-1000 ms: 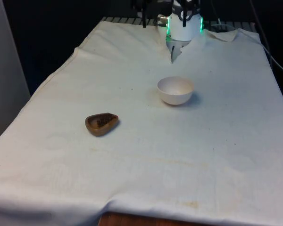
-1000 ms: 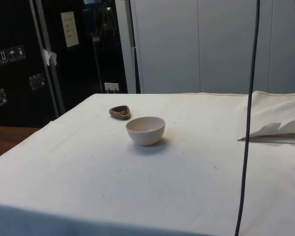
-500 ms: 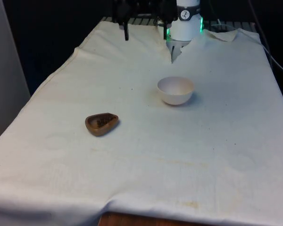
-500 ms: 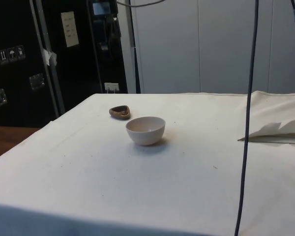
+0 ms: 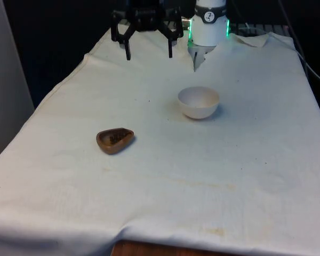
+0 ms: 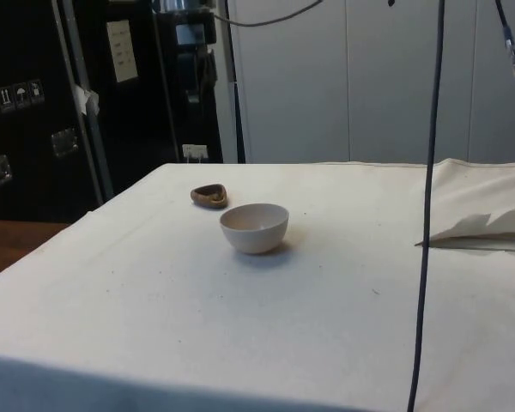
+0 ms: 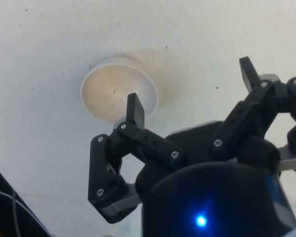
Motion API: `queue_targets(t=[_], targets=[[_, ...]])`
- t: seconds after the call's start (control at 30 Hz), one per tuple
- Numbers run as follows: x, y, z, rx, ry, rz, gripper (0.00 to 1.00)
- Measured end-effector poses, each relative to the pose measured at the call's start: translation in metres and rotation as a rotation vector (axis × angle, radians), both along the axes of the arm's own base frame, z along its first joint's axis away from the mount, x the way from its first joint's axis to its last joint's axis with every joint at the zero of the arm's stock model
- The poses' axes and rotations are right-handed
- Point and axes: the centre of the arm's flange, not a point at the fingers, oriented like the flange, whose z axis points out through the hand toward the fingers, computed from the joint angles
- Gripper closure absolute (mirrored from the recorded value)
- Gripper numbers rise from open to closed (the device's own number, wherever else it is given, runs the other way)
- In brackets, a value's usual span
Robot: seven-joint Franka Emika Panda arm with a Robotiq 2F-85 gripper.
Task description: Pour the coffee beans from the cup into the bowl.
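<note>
A small brown wooden cup with dark coffee beans in it sits on the white cloth, towards the front view's left. The white bowl stands empty, farther back and towards the front view's right. My gripper hangs open high over the table's far end, well apart from both, with nothing between its fingers. From the wrist, the bowl lies below, behind one fingertip, and the gripper is spread wide. From the side, the cup sits just beyond the bowl.
A black cable hangs down in front of the side view. The cloth is bunched in a raised fold near the robot's base. The white robot base stands at the far end.
The gripper has come down into view and swung towards the front view's left, with its fingers still spread. Cup and bowl have not moved.
</note>
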Motion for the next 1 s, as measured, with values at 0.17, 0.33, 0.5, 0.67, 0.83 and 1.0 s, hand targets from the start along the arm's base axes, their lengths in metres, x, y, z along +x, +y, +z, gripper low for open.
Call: queue_targets(t=[0.17,0.33,0.5,0.67,0.83,1.0], targets=[[0.004,-0.001,-0.009,-0.006,-0.011,0.038,0.00],[0.007,-0.001,-0.019,-0.012,-0.017,0.074,0.00],[0.010,-0.001,-0.030,-0.017,-0.018,0.105,0.00],[0.012,-0.003,-0.046,-0.024,-0.013,0.148,0.00],[0.012,-0.009,-0.058,-0.027,-0.013,0.184,0.00],[0.013,-0.014,-0.067,-0.026,-0.015,0.213,0.00]])
